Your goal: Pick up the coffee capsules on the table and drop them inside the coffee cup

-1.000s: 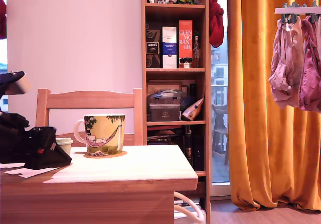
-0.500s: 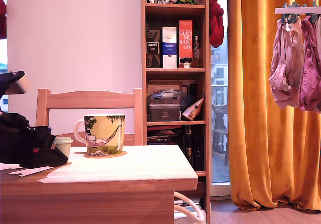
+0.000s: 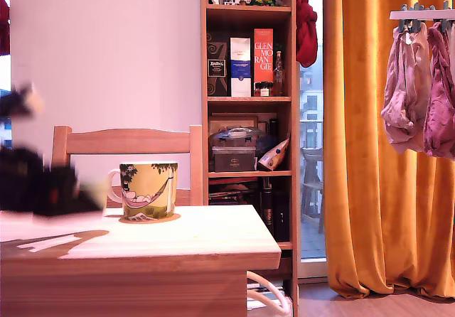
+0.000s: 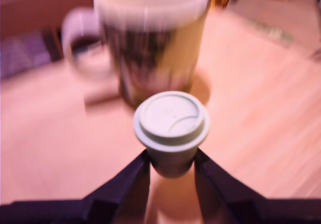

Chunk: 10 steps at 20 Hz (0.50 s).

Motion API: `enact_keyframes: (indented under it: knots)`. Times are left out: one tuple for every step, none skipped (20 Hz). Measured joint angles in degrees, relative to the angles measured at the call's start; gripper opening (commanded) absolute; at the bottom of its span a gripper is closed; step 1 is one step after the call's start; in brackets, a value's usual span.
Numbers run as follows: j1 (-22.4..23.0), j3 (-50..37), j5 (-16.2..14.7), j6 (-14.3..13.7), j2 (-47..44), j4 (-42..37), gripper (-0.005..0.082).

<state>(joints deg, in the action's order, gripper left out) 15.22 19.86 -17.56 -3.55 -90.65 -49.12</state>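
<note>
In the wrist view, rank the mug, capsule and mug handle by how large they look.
1. Mug
2. Capsule, though it sits nearer the camera, held between the fingers, so it looks oversized
3. Handle, blurred

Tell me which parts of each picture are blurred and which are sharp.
Exterior view: the arm and claw are smeared by motion blur, while the coffee cup, chair, shelf and curtain are sharp. Wrist view: the coffee capsule between the claw's fingers is fairly sharp; the cup and table are blurred.
</note>
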Motion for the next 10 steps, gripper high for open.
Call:
enact_keyframes:
  knots:
    - [0.00, 0.13, -0.07, 0.07, 2.32, 0.55, 0.0157]
    - [0.00, 0.31, -0.44, 0.37, 4.26, 1.38, 0.0157]
    - [-0.02, 0.63, -0.90, 0.55, 5.55, 2.47, 0.0157]
    - [0.02, 1.51, -1.51, 0.55, 6.14, 4.04, 0.0157]
    - [0.20, 2.82, -1.70, 0.79, 6.19, 5.95, 0.0157]
    - [0.52, 4.33, -1.75, 0.85, 6.19, 7.89, 0.0157]
    - [0.96, 5.99, -1.81, 0.85, 6.19, 9.66, 0.0157]
    - [1.51, 7.63, -1.86, 0.83, 6.19, 10.86, 0.0157]
    - [2.10, 9.22, -1.88, 0.83, 6.19, 12.59, 0.0157]
    - [2.51, 10.64, -1.88, 0.83, 6.19, 14.10, 0.0157]
